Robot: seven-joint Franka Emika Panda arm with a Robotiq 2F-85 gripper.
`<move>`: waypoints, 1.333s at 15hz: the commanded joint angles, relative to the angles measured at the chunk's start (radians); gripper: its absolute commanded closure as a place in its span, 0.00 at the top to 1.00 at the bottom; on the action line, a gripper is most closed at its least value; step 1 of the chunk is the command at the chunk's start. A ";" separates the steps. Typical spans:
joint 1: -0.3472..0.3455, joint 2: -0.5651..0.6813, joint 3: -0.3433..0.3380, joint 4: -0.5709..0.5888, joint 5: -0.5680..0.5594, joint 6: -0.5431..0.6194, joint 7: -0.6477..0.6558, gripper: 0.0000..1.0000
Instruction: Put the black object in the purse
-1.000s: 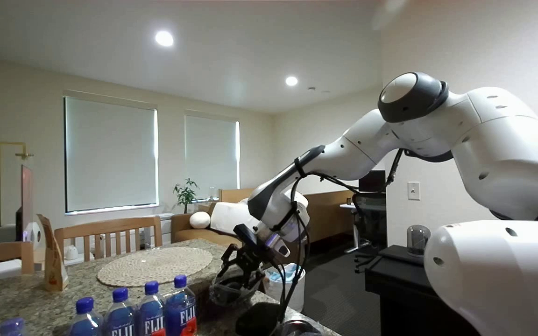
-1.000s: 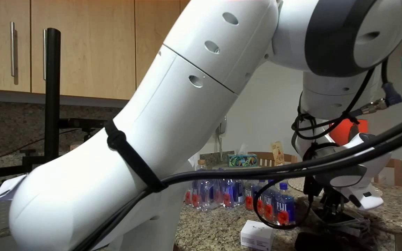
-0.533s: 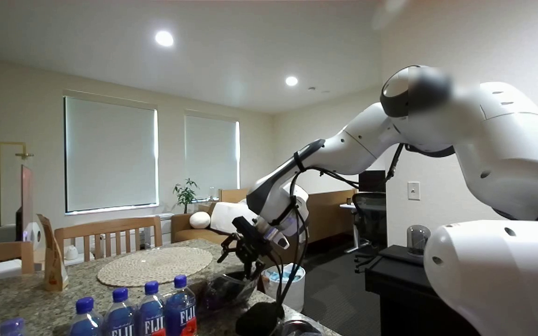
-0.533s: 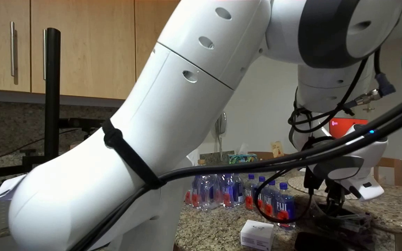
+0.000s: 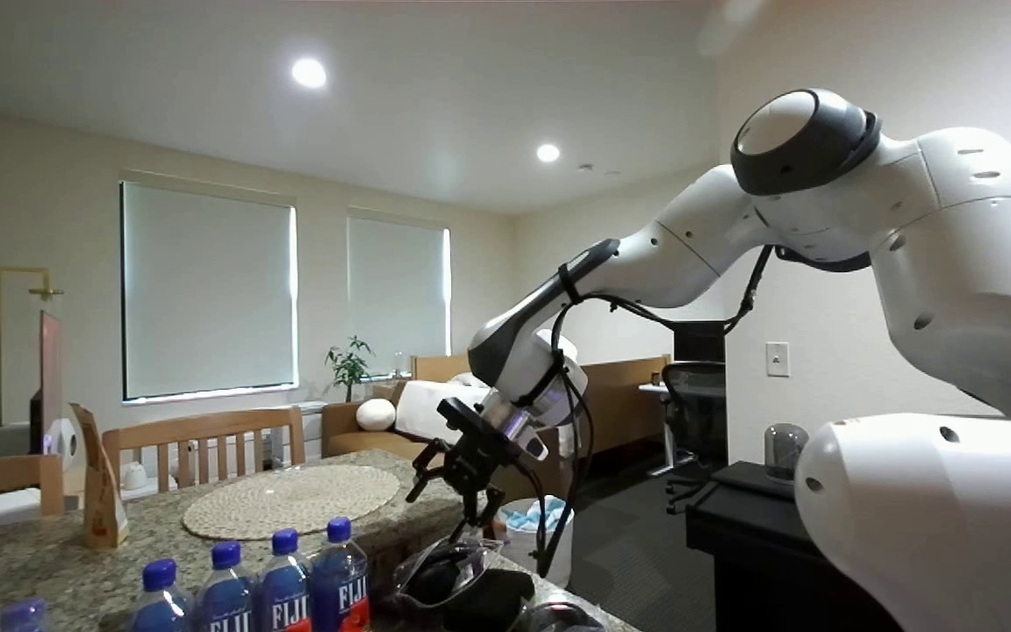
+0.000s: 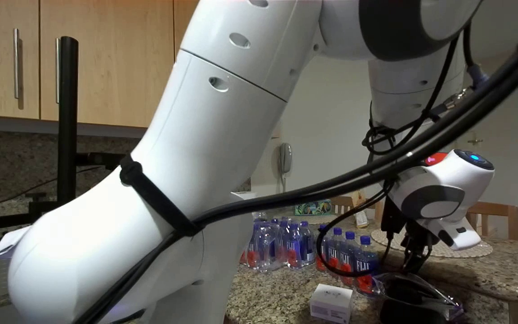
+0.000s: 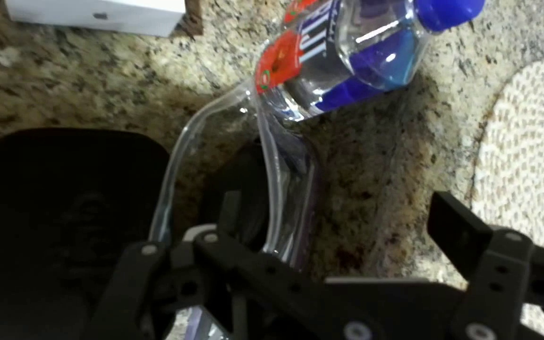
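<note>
Wrist view, looking down: the clear purse [image 7: 274,198] lies with its mouth gaping, and a black object [image 7: 243,174] sits between the two rims, so the main part of the task, getting that object into the purse, looks done. In both exterior views the object shows dark through the purse's clear wall, which fits. A black case [image 7: 73,189] lies just beside the purse, outside it; the task names only one object, so I judge that the case is not meant, though the views do not settle it. What seems left is to bring the hand [image 7: 340,222] away from the purse without hooking its rim; the object's near end is hidden behind the hand, so how fully it sits inside is hard to say. The hand's fingers [image 7: 458,231] are spread wide and hold nothing: one stands over the mouth of the purse, the other out past it on the side toward the woven mat [image 7: 531,156]. In an exterior view the arm [image 5: 690,250] arches high and slopes down to the hand, which hangs tilted just above the purse; the lower finger is close to the rim, and whether they touch is unclear. Beside the purse's end a bottle [image 7: 343,59] stands on the surface [image 7: 88,80], with a white box [image 7: 97,16] farther off from the purse.
</note>
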 commanded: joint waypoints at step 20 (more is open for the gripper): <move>-0.540 0.500 0.758 -0.041 -0.267 -0.729 0.046 1.00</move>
